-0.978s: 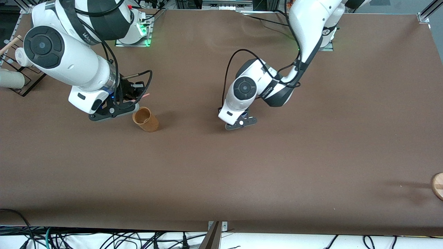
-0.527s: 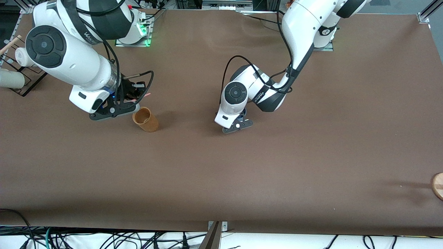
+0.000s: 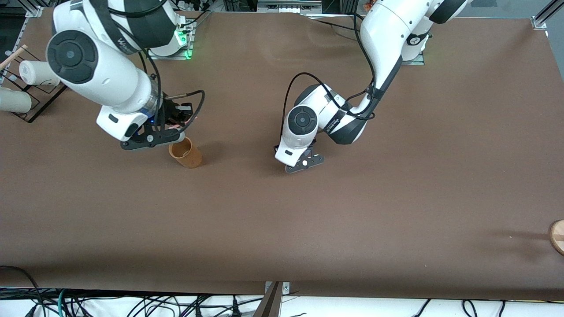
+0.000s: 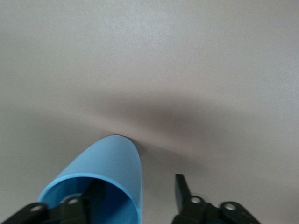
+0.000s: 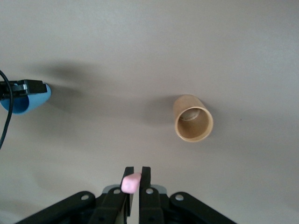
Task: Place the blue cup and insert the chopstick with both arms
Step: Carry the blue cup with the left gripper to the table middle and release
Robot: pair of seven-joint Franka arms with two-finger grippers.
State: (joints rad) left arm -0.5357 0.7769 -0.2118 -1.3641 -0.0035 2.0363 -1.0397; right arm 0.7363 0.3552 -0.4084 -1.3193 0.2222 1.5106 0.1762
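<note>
Left hand (image 4: 140,205) open astride the blue cup's (image 4: 110,175) wall at mid-table (image 3: 396,198), cup upright, mouth up, right hand (image 5: 133,184) pinching the pink chopstick (image 5: 131,183) end-on toward its camera, above a tan cup (image 3: 186,152).

- The right gripper (image 5: 133,183) pinches the pink chopstick (image 5: 131,182) above the table (image 5: 149,46).
- The tan cup (image 5: 192,118) stands upright, near the gripper.
- The blue cup (image 5: 25,99) is well apart from the tan cup.

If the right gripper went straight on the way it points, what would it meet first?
Probably bare table. The right gripper, shut on the chopstick, points down at brown surface beside the tan cup, which looks clear of its line, though depth is uncertain.
</note>
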